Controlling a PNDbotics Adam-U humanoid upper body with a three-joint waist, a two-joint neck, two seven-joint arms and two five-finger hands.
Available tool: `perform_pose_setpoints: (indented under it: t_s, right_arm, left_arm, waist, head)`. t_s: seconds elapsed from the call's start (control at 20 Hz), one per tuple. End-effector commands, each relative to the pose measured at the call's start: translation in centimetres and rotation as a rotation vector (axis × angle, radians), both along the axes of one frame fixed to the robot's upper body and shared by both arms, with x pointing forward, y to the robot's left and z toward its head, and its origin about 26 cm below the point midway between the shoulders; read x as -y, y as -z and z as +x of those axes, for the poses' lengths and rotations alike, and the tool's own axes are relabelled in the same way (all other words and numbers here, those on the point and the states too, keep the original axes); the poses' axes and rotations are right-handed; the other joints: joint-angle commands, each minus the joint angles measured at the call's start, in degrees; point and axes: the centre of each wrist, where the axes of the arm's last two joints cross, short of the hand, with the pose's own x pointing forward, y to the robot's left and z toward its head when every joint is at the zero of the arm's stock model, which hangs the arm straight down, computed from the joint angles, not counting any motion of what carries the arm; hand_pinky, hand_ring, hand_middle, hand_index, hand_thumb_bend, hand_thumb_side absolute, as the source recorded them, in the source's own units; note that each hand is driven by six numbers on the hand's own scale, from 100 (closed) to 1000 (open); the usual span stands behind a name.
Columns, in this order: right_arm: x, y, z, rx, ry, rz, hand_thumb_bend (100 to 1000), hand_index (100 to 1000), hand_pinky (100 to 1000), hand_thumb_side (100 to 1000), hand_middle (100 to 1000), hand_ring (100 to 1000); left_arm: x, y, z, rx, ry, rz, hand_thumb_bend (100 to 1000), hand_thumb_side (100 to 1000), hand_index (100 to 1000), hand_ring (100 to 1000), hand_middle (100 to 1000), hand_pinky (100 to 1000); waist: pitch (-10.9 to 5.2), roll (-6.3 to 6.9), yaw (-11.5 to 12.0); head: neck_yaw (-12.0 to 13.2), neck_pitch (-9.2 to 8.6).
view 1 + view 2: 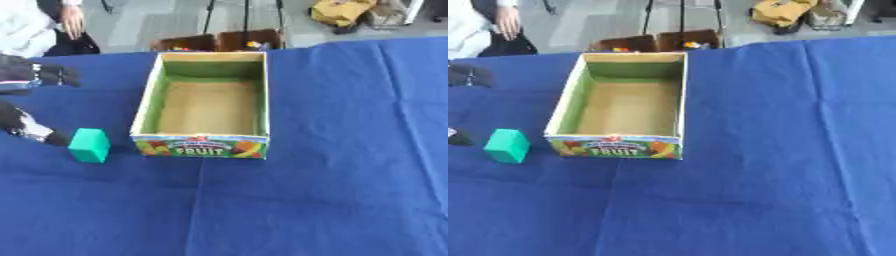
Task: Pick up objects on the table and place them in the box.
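Observation:
A green block (89, 145) stands on the blue tablecloth, just left of the front left corner of the open cardboard fruit box (200, 146). The box looks empty inside. My left hand (31, 128) comes in from the left edge. One dark finger reaches down to the block's left side, its tip right beside the block; I cannot tell whether they touch. The other fingers (48, 75) hang spread higher up, well apart from the block. Nothing is held. My right hand shows in no view.
Two brown boxes (219, 41) with small coloured things stand beyond the table's far edge. A person sits at the far left corner. The blue cloth (350, 150) stretches wide to the right and in front of the box.

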Motion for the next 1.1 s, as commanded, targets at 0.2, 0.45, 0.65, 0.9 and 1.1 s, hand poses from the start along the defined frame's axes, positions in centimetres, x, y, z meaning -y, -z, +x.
perform_pose_setpoints:
  t_s: [0.2, 0.45, 0.65, 0.9, 1.1]
  right_arm:
    - [0.1, -0.9, -0.5, 0.027, -0.001, -0.03, 100, 718, 690, 624, 529, 723]
    - [0.2, -0.9, -0.5, 0.026, -0.002, -0.032, 100, 718, 692, 616, 526, 724]
    - [0.2, -1.0, -0.5, 0.025, -0.002, -0.033, 100, 718, 693, 612, 525, 724]
    - [0.3, -0.9, -0.5, 0.021, -0.002, -0.031, 100, 718, 694, 606, 523, 725]
    - [0.3, -0.9, -0.5, 0.02, 0.0, -0.03, 100, 716, 695, 606, 522, 725]
  left_arm:
    - [-0.5, 0.0, 1.4, -0.154, 0.05, 0.161, 774, 915, 1000, 919, 960, 815]
    - [-0.9, 1.6, 2.2, -0.207, 0.046, 0.174, 710, 810, 1000, 916, 974, 812]
    - [-1.3, 2.5, 2.4, -0.242, 0.044, 0.183, 616, 729, 1000, 911, 990, 800]
    - [-1.5, 3.1, 2.5, -0.261, 0.055, 0.18, 551, 701, 1000, 885, 972, 773]
    - [-1.1, 3.1, 2.4, -0.255, 0.087, 0.157, 516, 684, 1000, 813, 931, 688]
  waist:
    - [-0.76, -0.04, -0.3]
    - [-0.35, 0.05, -0.5]
    - [-0.11, 0.08, -0.5]
    - [0.02, 0.02, -0.4]
    - [0.13, -0.17, -0.4]
  head:
    - [0.4, -1.08]
    - [0.3, -1.23]
    - [0.2, -1.32]
    - [0.1, -1.4]
    - [0.1, -1.41]
